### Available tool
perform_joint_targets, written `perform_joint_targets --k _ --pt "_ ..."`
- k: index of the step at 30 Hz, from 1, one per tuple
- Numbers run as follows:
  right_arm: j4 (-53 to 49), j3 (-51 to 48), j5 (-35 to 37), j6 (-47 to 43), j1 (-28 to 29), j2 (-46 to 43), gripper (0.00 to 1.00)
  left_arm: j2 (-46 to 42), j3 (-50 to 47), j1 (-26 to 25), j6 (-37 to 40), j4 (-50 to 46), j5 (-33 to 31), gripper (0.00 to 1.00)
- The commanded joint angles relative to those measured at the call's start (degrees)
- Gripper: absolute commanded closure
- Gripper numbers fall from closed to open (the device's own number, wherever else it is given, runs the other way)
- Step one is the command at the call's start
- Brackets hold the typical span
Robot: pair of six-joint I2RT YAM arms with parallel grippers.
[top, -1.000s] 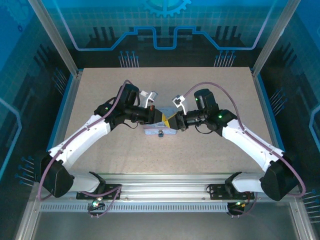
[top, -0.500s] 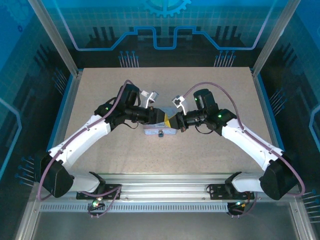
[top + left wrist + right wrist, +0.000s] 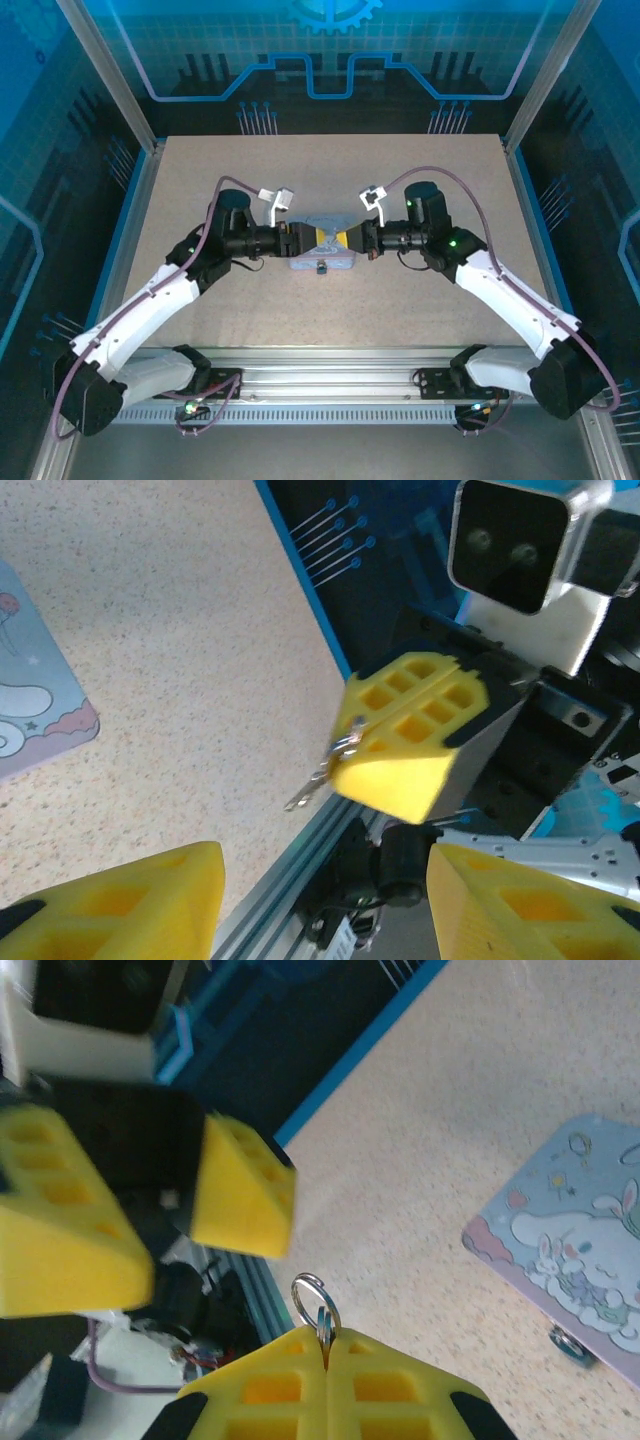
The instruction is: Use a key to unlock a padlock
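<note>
Two arms parted: left fingers (image 3: 130,900) now spread, empty; right fingers (image 3: 270,1390) closed on key (image 3: 318,775). Handover looks done; padlock (image 3: 321,267) next.

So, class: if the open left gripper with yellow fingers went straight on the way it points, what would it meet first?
Probably the shut right gripper, yellow-fingered, pinching the small metal key; depth is unclear.

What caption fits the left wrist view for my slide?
Shut right gripper holds the key, facing the open left gripper.
</note>
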Motion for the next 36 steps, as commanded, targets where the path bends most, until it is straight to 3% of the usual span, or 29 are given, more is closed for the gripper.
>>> perform_joint_targets --k 1,6,10,13,21,28,36 --pt "8.2 -1.6 -1.5 6.7 -0.5 -2.4 1.00 -1.4 -4.2 0.2 -5.9 12.0 1.6 0.43" --pt "13.2 -3.0 -2.8 10.9 -0.4 -3.3 1.00 -1.5 -7.8 0.1 -9.9 20.6 3.5 0.47" --pt "13.3 -3.2 -2.9 11.1 -0.1 -3.1 1.00 -1.6 -8.4 0.1 -11.0 24.1 4.2 0.43" --pt "14.0 -3.4 -3.3 11.2 0.5 -2.9 1.00 -1.4 -8.4 0.1 -11.4 25.6 4.6 0.42" --pt "17.0 -4.0 -4.3 12.9 0.9 -2.9 1.00 -0.1 -8.2 -0.6 -12.4 27.7 5.8 0.52" --pt "18.2 -4.0 -5.3 13.4 1.4 -2.4 1.00 0.8 -7.8 -1.1 -12.5 28.3 6.0 0.50" --pt "18.3 -5.5 -5.8 13.4 1.6 -2.1 1.00 1.1 -7.4 -1.4 -12.6 29.2 6.4 0.64"
